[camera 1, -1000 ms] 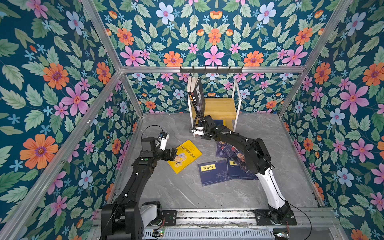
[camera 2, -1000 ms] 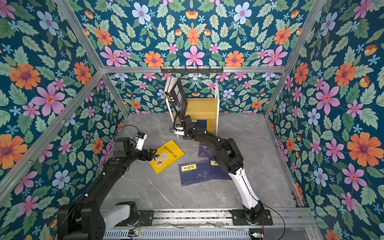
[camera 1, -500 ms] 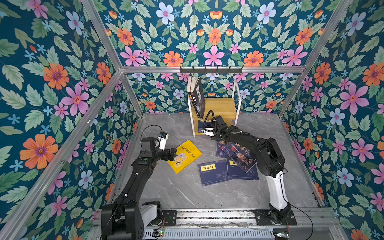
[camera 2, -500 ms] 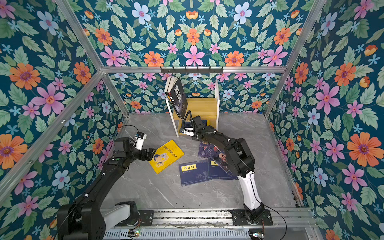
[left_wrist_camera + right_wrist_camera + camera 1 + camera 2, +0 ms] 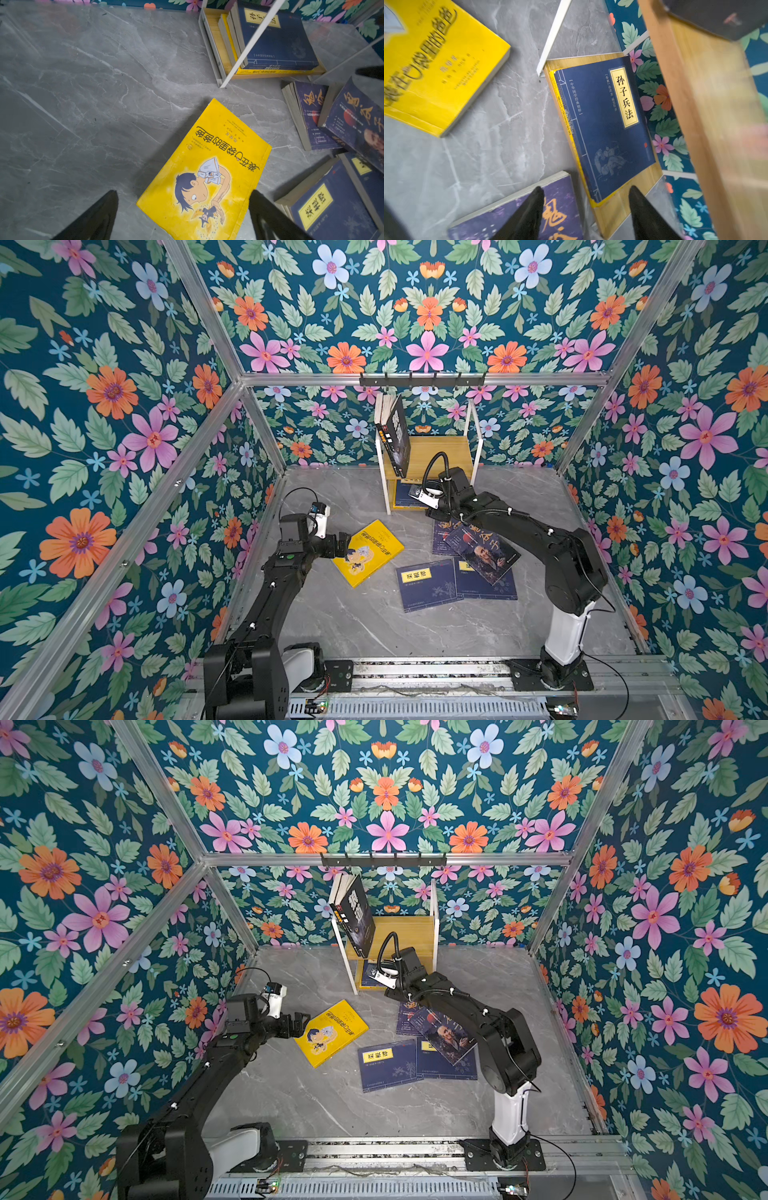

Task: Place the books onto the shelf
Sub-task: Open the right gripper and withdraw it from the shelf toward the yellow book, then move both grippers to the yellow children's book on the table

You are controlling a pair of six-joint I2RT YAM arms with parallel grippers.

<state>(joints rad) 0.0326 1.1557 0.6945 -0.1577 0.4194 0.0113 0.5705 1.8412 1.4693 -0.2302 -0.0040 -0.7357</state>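
Shelf (image 5: 618, 207) holding navy book (image 5: 602, 124), right gripper (image 5: 585, 187) empty

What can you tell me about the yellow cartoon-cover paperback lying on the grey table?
The yellow paperback with a cartoon boy on its cover lies closed, flat and face up on the grey marble-look tabletop, turned diagonally. Black title characters cross the cover; pale page edges show along one side. It lies apart from the navy paperback with a yellow label and the white-framed wooden shelf. The open left pincer hovers above the table, clear of the book.
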